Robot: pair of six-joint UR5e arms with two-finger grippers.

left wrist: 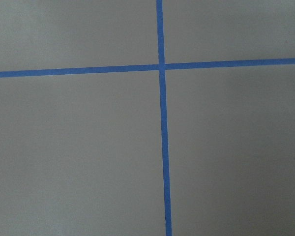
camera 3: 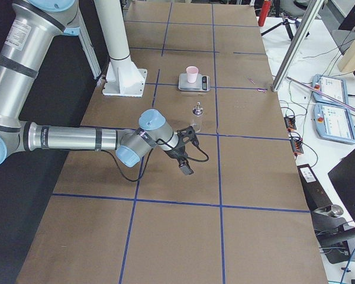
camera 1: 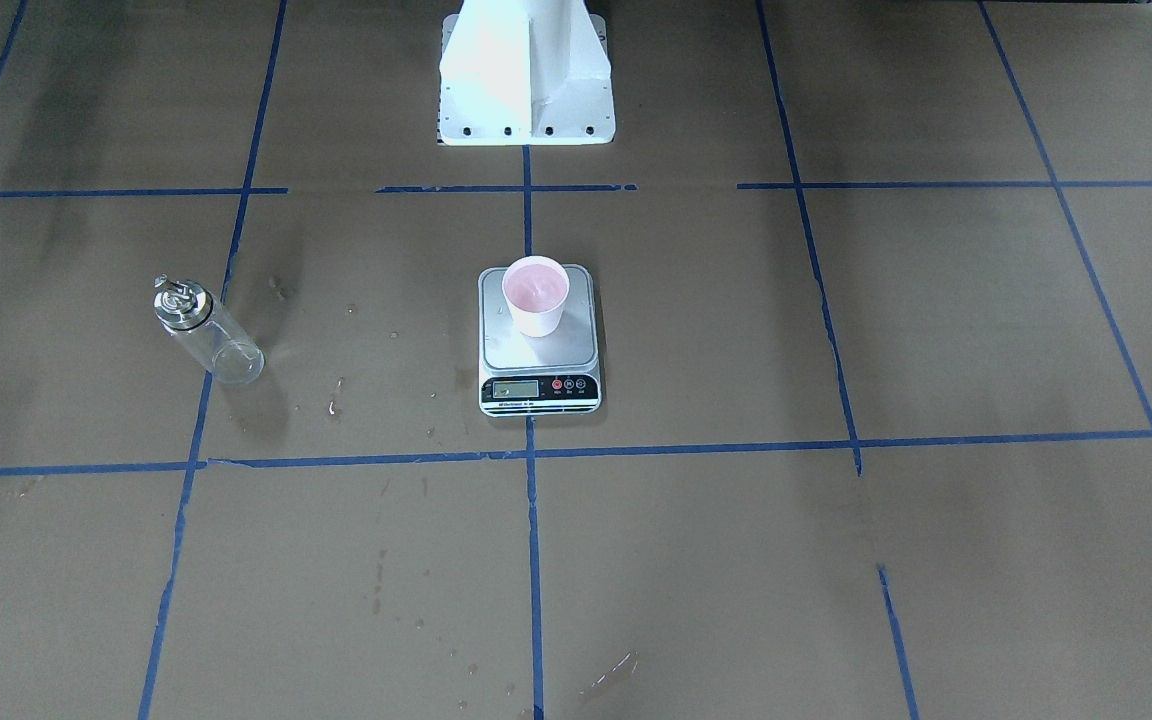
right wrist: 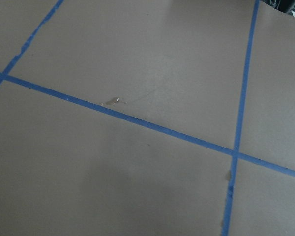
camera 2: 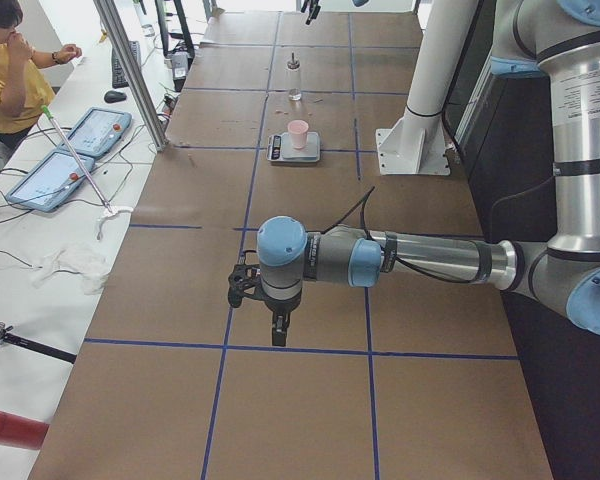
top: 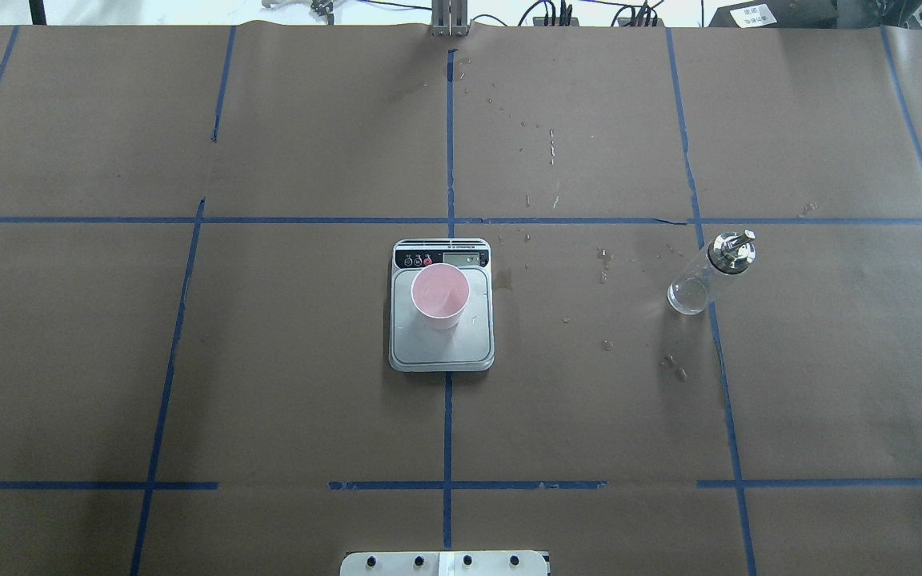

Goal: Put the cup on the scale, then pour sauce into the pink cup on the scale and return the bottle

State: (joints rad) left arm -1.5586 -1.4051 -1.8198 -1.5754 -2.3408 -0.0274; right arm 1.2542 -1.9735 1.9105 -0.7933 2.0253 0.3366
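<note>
The cup (top: pixel 439 294) stands on the scale (top: pixel 479 346). The bottle (top: pixel 701 276) stands well right on the desk (top: pixel 269 376). I cannot tell the gape of the left tool (camera 2: pixel 277 335) or the right tool (camera 3: pixel 186 170).

Broad bare paper (top: pixel 589 400) between bottle (top: pixel 701 276) and cup (top: pixel 439 298) on scale (top: pixel 477 342), apparently unobstructed overhead

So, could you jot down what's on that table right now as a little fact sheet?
cup: pink, upright on the scale
scale: middle of the table, display on the side away from the robot
bottle: clear glass, silver spout, upright on the robot's right, apart from the scale, nothing holding it
left gripper: low over bare paper, far from the scale; open or shut, cannot tell
right gripper: clear of the bottle; cannot tell
table: brown paper, blue tape grid, small stains
</note>
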